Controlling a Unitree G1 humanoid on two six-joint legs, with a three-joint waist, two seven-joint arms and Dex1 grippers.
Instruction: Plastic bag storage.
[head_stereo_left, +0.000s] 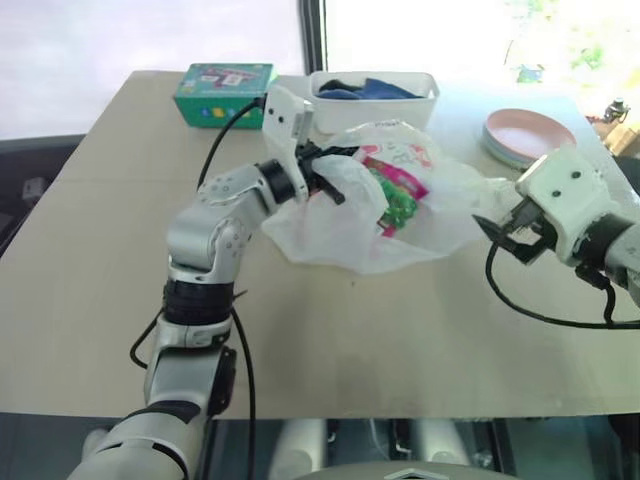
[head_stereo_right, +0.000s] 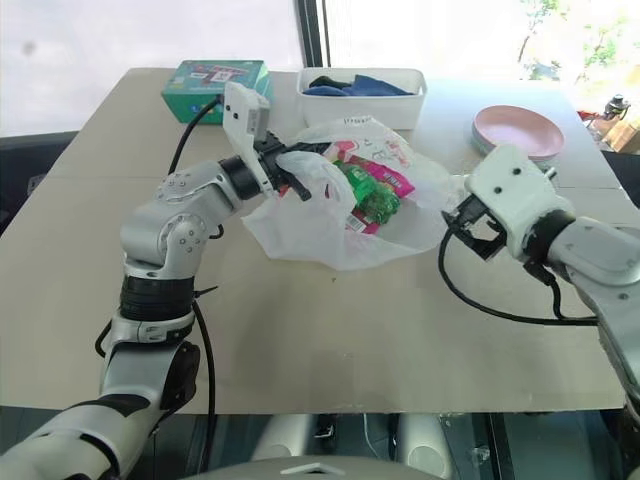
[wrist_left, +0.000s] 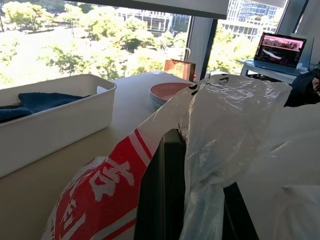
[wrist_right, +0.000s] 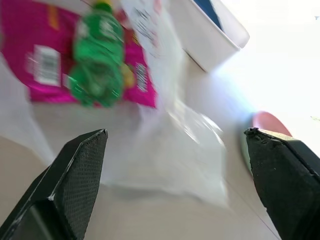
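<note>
My left gripper (head_stereo_left: 325, 180) fingertips buried in folds of the plastic bag (head_stereo_left: 340, 225), pink snack packet (wrist_right: 45, 65) blurred in my right wrist view, its print unreadable, pink plates (head_stereo_left: 528, 135) washed out by window glare, blue cloth half hidden inside the white bin (head_stereo_left: 375, 98)

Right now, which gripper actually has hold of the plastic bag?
The left gripper: its fingers are shut on the plastic bag at its left edge. The right gripper is open, just off the bag's other side, holding nothing.
</note>
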